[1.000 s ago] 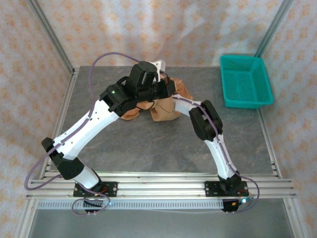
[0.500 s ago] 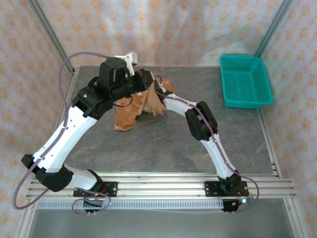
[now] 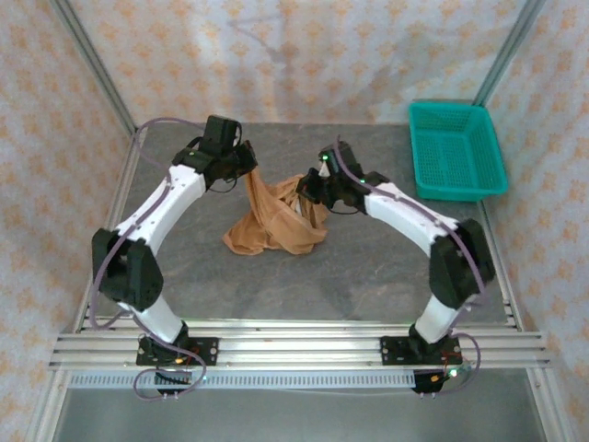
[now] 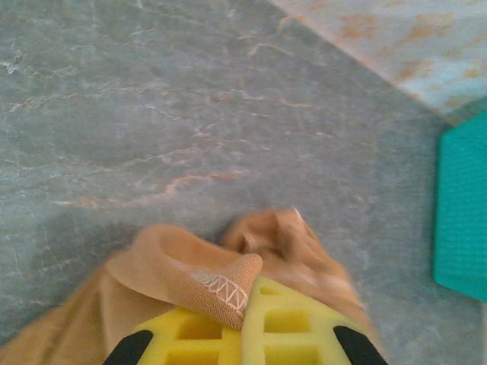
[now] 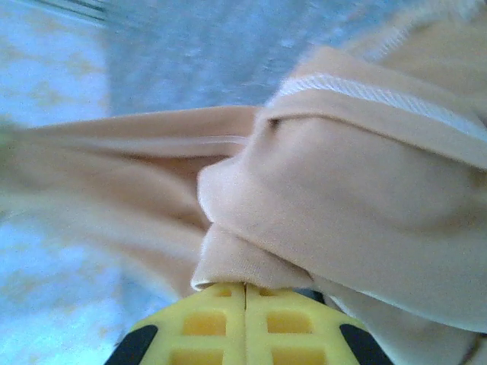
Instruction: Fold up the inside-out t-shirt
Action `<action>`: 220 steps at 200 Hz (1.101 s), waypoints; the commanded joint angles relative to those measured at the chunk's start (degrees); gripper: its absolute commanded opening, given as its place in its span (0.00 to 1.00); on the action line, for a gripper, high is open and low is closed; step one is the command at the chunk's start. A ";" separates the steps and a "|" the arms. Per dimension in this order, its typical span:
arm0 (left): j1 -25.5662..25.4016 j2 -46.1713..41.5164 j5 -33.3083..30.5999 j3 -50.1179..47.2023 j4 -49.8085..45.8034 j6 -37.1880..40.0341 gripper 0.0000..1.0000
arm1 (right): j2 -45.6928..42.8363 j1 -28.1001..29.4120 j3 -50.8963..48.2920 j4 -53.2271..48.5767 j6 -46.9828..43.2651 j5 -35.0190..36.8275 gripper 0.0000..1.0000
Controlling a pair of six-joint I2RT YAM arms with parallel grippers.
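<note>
The inside-out t-shirt (image 3: 276,226), tan cloth, hangs bunched between my two grippers at the middle back of the table, with its lower part resting on the grey surface. My left gripper (image 3: 247,171) is shut on its upper left corner. In the left wrist view the yellow fingers (image 4: 297,319) pinch a ribbed, stitched edge of the t-shirt (image 4: 163,262) at my left gripper (image 4: 249,304). My right gripper (image 3: 310,189) is shut on the upper right part. In the right wrist view a fold of the t-shirt (image 5: 358,182) is clamped at my right gripper (image 5: 245,290).
A teal plastic basket (image 3: 457,152) stands at the back right corner of the table (image 3: 304,276); its edge (image 4: 463,205) shows at the right of the left wrist view. Patterned curtain walls enclose the table on three sides.
My right gripper has shut on the shirt. Both arms have swung apart from the crowded centre, drawing the shirt out between them.
</note>
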 commanded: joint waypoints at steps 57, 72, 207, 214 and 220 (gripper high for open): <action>3.96 9.47 0.64 -3.14 0.91 5.00 0.00 | -18.61 -12.67 5.88 -3.25 3.65 -12.48 0.00; 4.01 8.16 -0.07 -4.99 1.35 5.39 0.00 | -20.31 -15.94 7.01 -3.05 5.54 -12.31 0.00; -11.08 -10.27 11.03 -19.72 24.60 13.71 0.57 | -17.41 -19.95 -7.44 4.99 10.79 -20.23 0.00; -12.38 -10.22 12.39 -20.59 27.95 16.73 0.57 | -17.78 -19.98 -7.52 4.20 10.07 -20.39 0.00; -13.66 -10.34 13.22 -22.28 31.72 19.72 0.57 | -18.16 -19.97 -7.53 3.64 9.46 -20.50 0.00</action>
